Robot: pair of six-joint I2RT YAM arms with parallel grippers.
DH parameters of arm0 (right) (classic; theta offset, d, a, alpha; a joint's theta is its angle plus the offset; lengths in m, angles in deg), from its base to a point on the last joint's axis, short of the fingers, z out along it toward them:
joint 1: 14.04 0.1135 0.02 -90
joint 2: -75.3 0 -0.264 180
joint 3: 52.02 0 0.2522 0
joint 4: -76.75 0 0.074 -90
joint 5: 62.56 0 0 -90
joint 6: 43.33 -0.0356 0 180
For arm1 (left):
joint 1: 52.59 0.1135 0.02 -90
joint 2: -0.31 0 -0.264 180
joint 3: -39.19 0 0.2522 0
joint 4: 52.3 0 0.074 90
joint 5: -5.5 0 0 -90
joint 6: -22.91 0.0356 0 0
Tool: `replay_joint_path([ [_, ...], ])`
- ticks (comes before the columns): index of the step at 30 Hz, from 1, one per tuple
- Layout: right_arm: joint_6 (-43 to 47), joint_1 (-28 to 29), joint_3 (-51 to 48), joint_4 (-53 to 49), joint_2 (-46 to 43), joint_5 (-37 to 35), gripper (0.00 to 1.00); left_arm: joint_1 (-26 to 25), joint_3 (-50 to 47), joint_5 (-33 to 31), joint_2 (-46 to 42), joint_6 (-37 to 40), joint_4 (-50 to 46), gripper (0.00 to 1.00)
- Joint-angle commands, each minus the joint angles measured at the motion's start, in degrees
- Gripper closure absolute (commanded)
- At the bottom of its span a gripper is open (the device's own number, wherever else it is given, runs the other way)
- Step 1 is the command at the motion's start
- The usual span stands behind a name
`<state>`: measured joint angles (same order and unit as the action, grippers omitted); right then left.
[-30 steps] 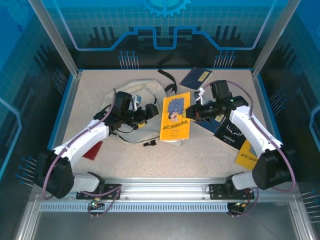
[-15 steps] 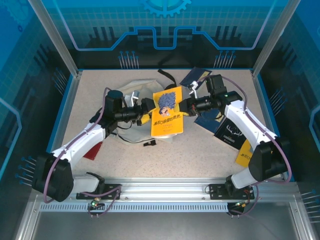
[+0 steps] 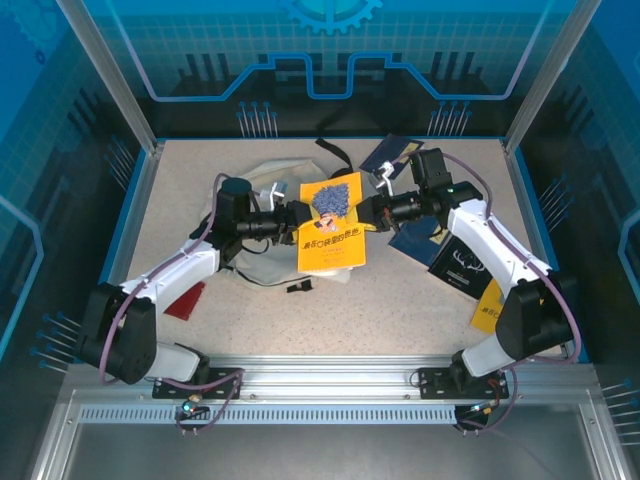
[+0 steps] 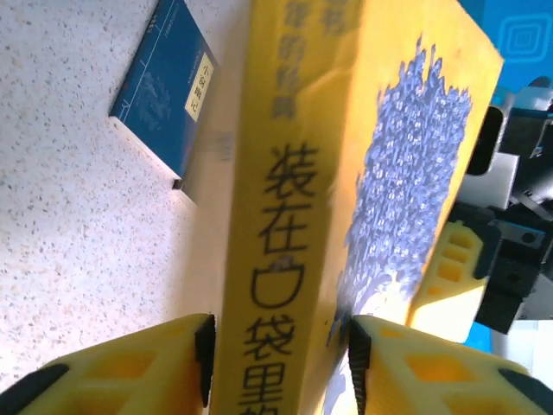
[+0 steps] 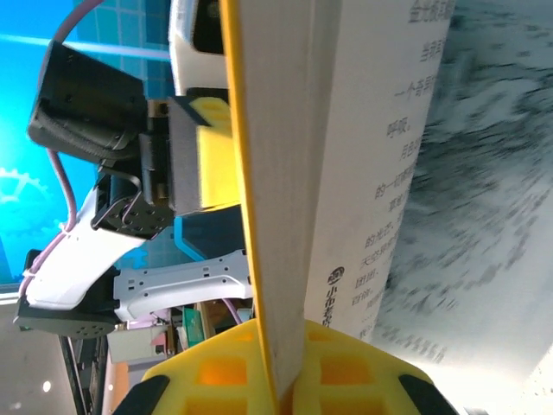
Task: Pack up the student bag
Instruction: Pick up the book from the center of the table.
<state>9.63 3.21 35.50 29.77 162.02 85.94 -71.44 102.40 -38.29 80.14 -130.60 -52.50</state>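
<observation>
The student bag [image 3: 285, 170] lies left of centre, its black strap [image 3: 335, 158] toward upper centre; we cannot tell its long axis. The yellow book [image 3: 330, 235] covers its right side, clamped by the left gripper [image 3: 297, 220] and the right gripper [image 3: 368, 212]. A blue book [image 3: 392, 152] lies upper right.

A glossy paper cover is seen on the book [image 3: 332, 224], matt cloth on the bag [image 3: 290, 170], and grainy speckling on the table [image 3: 400, 310].
</observation>
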Motion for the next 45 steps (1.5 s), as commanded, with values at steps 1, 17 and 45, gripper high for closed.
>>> replay_joint_path([
  [1,0.8,-1.4,1.7,-1.5,-0.5,-0.7,0.83,0.3,1.3,2.6,0.0,-2.2,5.7,0.75],
  [17,-31.1,-2.5,-20.0,26.5,-16.0,-18.3,0.01,-0.7,3.8,-23.2,-2.2,-9.9,4.1,0.96],
  [45,-68.2,12.2,-29.2,66.0,-10.9,-41.1,0.00,-9.5,5.9,-51.8,-4.4,-15.1,12.5,0.97],
])
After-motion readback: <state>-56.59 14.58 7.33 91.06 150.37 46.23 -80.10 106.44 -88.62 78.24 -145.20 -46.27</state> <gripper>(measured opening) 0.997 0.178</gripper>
